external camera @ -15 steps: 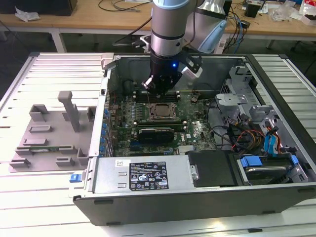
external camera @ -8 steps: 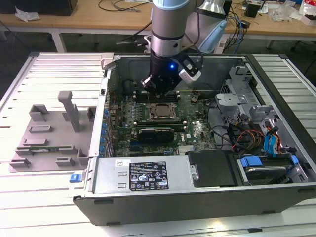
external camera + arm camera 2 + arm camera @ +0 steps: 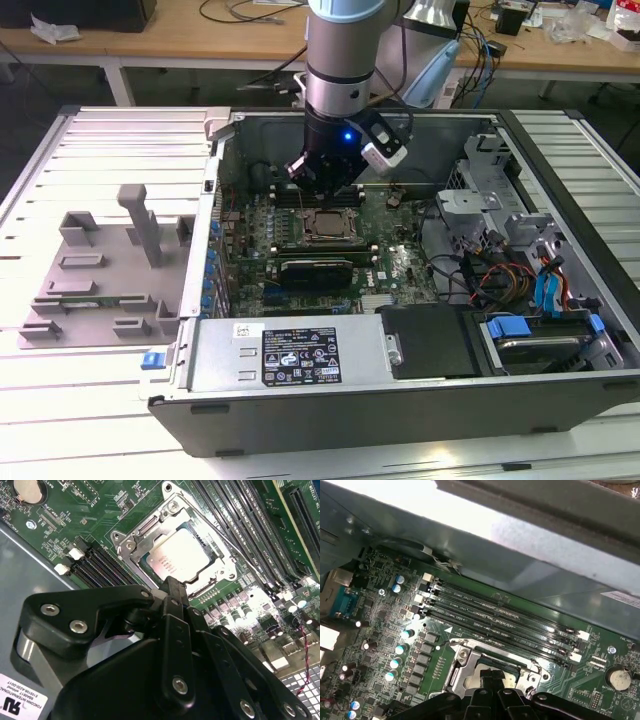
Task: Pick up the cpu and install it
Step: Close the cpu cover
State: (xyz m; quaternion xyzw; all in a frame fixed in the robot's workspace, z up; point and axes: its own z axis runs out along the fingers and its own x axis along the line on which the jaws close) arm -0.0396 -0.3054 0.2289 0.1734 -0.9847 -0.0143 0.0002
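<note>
Late in the placing step, by my reading. The small flat square silvery-grey cpu (image 3: pixel 179 555) lies flat inside the metal-framed socket (image 3: pixel 131 544) on the green motherboard (image 3: pixel 95 510). The black two-finger gripper (image 3: pixel 172 586) hangs over one edge of the chip, fingers pressed together with nothing pinched. It may be touching the chip; hard to confirm. Whatever follows calls for not shifting the chip in its seat.
</note>
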